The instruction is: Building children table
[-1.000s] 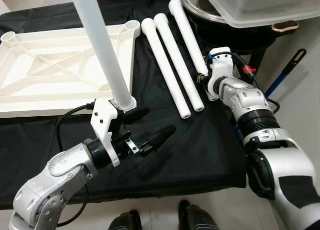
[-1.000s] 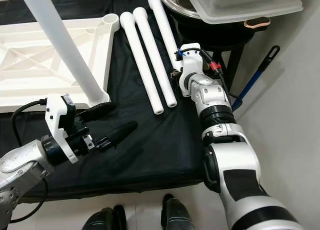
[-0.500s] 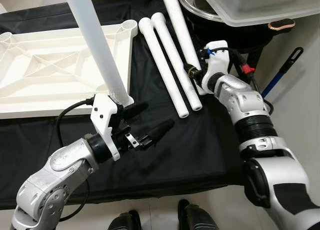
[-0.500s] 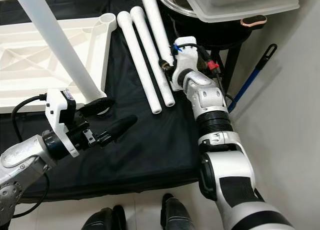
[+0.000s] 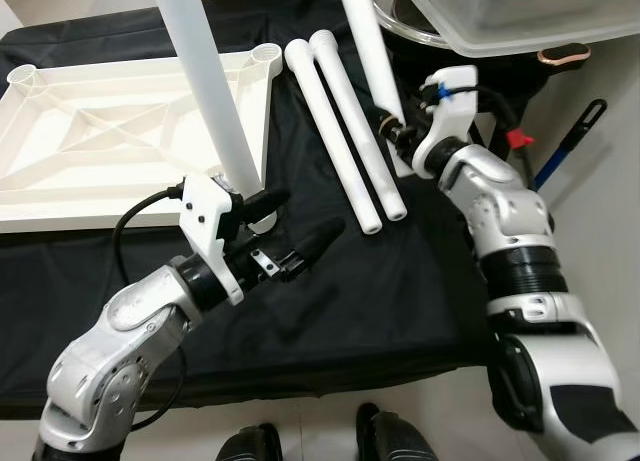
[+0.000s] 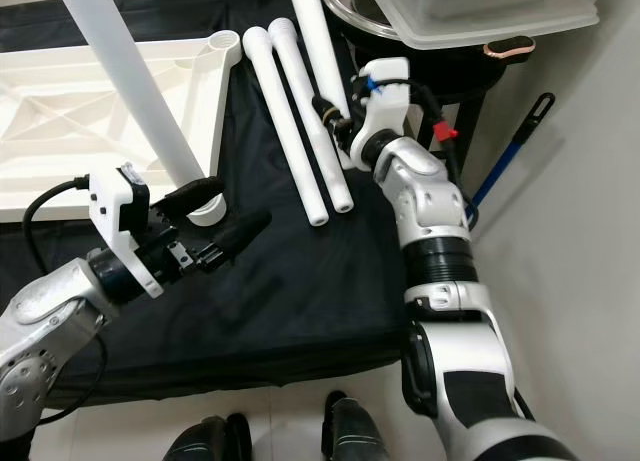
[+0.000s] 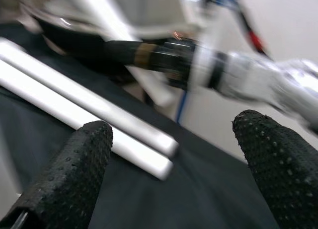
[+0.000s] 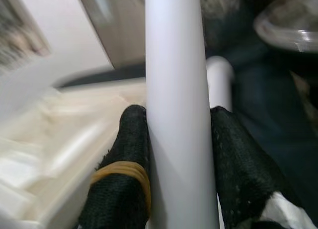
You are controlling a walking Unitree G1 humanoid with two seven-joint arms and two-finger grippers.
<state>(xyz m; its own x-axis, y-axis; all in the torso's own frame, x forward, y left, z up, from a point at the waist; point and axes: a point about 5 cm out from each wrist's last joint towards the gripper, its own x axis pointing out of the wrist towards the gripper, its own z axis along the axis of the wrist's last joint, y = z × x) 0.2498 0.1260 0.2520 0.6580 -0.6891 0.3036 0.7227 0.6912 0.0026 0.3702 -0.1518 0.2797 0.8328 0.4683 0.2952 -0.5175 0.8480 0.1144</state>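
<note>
Table legs, white tubes, lay on the black cloth (image 5: 400, 281) beside the inverted white tabletop (image 5: 100, 151): two legs on the cloth (image 5: 345, 131) rested parallel, their long axes running away from the robot, between the tabletop and the right arm. A third, the held leg (image 5: 365, 41), was pinched near its lower end by the right gripper (image 5: 392, 131), fingers (image 8: 131, 139) pressed against both sides of the tube, and it rose tilted off the cloth, away from the robot. A fourth, the standing leg (image 5: 205, 81), stood seated in the near right corner socket of the tabletop. The left gripper (image 5: 290, 226) hovered with its fingers spread, holding nothing, just beside the base of that standing leg. The far right corner socket (image 5: 265, 53) lay empty, close to the held leg's upper reach; the right arm was judged the nearer for filling it.
</note>
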